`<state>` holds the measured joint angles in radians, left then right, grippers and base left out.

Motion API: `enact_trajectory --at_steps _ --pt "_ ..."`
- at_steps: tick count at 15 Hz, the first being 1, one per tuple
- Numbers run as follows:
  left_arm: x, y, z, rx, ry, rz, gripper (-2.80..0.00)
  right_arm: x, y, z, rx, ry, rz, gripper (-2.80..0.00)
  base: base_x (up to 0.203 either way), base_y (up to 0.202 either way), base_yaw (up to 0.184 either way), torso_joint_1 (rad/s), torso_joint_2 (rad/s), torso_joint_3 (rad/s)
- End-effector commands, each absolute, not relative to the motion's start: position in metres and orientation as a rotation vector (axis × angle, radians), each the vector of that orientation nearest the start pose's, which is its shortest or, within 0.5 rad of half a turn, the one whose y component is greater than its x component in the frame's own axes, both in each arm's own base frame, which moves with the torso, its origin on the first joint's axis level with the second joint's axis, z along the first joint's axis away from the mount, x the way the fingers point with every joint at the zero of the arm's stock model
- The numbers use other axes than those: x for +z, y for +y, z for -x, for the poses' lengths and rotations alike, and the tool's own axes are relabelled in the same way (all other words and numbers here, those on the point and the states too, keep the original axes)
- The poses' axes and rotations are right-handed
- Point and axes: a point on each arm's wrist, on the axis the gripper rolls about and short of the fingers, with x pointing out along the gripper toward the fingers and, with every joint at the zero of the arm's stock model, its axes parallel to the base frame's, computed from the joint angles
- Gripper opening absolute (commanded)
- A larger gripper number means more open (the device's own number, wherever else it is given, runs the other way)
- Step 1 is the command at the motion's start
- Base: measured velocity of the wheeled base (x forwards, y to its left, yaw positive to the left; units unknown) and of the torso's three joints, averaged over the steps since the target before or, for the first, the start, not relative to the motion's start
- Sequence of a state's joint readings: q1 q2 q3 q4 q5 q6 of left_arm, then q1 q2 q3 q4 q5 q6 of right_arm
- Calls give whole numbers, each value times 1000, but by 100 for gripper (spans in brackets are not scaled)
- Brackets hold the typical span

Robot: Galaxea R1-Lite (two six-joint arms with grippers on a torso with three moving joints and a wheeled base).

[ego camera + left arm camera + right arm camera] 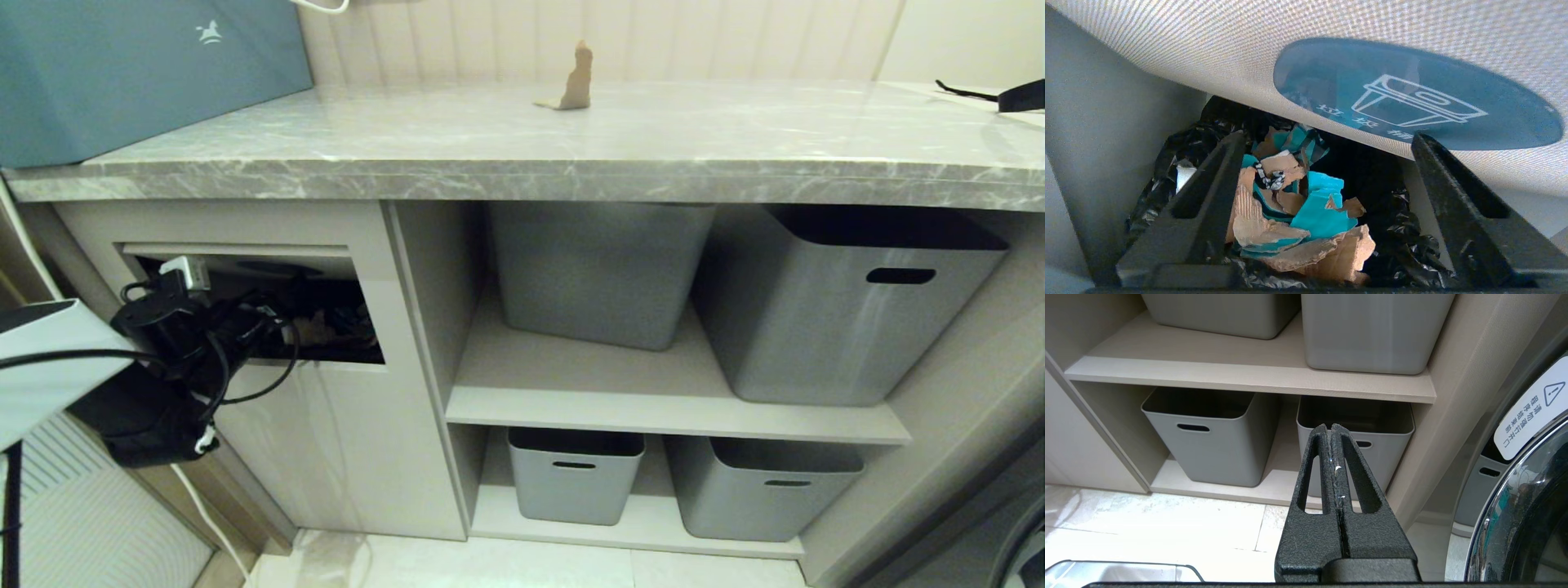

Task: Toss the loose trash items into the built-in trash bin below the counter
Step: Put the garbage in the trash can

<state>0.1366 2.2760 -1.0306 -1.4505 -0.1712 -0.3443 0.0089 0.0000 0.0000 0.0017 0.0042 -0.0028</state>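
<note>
My left arm (pixel 167 327) reaches into the trash bin (pixel 335 441), the beige cabinet front under the left end of the counter (pixel 571 175), and holds its flap pushed inward. The flap's blue oval sticker (pixel 1412 94) hangs just above my left gripper (pixel 1327 139), which is open with nothing held. Under its fingers, teal and tan scraps (pixel 1310 216) lie loose on the black liner (pixel 1412 249) inside the bin. A tan cardboard piece (pixel 576 79) stands on the counter near the back wall. My right gripper (pixel 1332 426) is shut and empty, low in front of the lower shelf.
Grey plastic boxes (pixel 833 302) with slot handles fill the shelves right of the bin. A teal box (pixel 139 73) sits at the counter's left end and a black strapped bag (pixel 1020 95) at its far right. A washing machine door (pixel 1531 498) is beside my right arm.
</note>
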Motion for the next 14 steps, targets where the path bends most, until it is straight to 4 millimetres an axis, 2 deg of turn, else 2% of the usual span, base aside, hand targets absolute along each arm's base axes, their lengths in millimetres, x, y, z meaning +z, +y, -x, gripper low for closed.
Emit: enact_trajectory --at_steps 1,4,9,14 --pt "125 51 -403 -50 -216 317 0 75 0 23 14 0 3 -280 0 0 0 0 0 0" --pt "140 47 -364 -27 -190 329 0 75 0 23 14 0 3 -280 0 0 0 0 0 0" --pt "133 39 -289 5 -78 355 0 75 0 23 14 0 3 -280 0 0 0 0 0 0" --pt "155 36 -226 18 -122 351 0 75 0 23 14 0 3 -280 0 0 0 0 0 0"
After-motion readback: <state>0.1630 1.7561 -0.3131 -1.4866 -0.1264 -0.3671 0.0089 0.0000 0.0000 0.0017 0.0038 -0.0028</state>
